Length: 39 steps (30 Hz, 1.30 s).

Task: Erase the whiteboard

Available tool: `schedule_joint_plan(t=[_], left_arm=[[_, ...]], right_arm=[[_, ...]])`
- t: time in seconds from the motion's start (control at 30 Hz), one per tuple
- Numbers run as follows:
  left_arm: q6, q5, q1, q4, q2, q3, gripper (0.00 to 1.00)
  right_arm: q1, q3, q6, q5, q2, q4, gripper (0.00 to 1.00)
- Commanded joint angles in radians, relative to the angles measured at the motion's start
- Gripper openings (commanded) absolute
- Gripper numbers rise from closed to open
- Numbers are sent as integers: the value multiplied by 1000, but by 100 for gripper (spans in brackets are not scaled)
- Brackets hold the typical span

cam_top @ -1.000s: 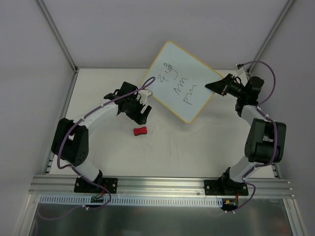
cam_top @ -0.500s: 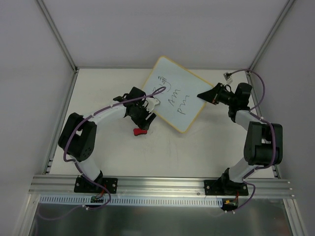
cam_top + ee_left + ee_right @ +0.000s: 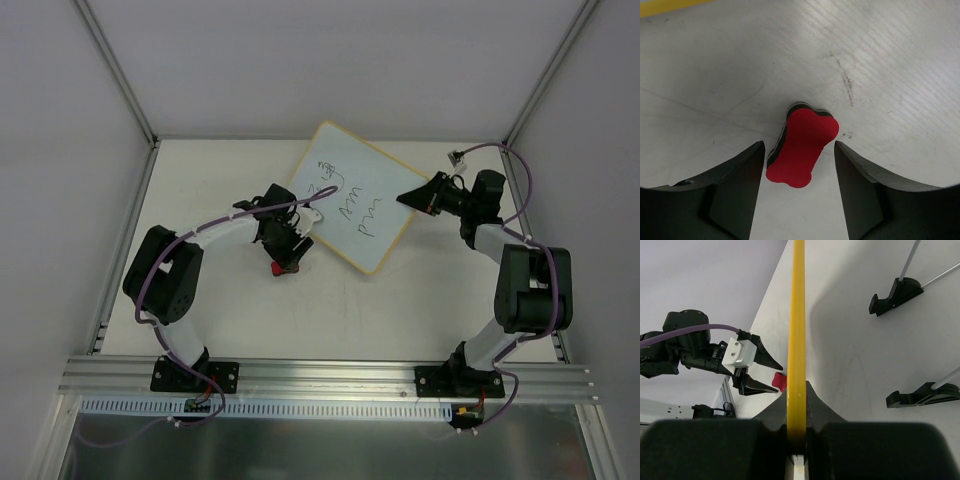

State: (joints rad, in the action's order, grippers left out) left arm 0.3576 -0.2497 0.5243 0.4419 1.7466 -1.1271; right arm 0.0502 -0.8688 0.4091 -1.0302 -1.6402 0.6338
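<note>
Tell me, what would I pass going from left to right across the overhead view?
Left arm's black elbow → red eraser → whiteboard → right arm's black elbow.

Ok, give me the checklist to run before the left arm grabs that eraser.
1. Red eraser centred in the left gripper: ok, it lies flat on the table between the fingers.
2. Fingers closed on it: not ok, they stand slightly off its sides.
3. Right gripper holding the whiteboard: ok, shut on its yellow edge.
4. Board steady for wiping: cannot tell whether its lower edge rests on the table.
5. Board clean: not ok, black scribbles show on it.
</note>
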Motion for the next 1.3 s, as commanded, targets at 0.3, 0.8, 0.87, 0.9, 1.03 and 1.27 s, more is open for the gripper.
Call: schedule_joint_plan(t=[0.3,0.8,0.87,0.9,1.03,1.27], left_arm=[[17,49,23,-3,8,35,54],[-5,67,45,-5,-4,55,17],[-17,90,45,-6,-21,52,13],[-26,95,43,-6,-44,50,11],[-86,124,29,-25,-113,27,1],[-310,69,-79,-227,-203,-5,1]], right_arm=[[-12,-18,0,-39,8,99,0],[-23,10,-30,-21,13,93,0],[-29,19,-35,-10,19,90,0],[-32,25,-38,-4,22,87,0],[-46,47,-65,25,60,57,0],[-113,108,-168,110,129,-28,0]])
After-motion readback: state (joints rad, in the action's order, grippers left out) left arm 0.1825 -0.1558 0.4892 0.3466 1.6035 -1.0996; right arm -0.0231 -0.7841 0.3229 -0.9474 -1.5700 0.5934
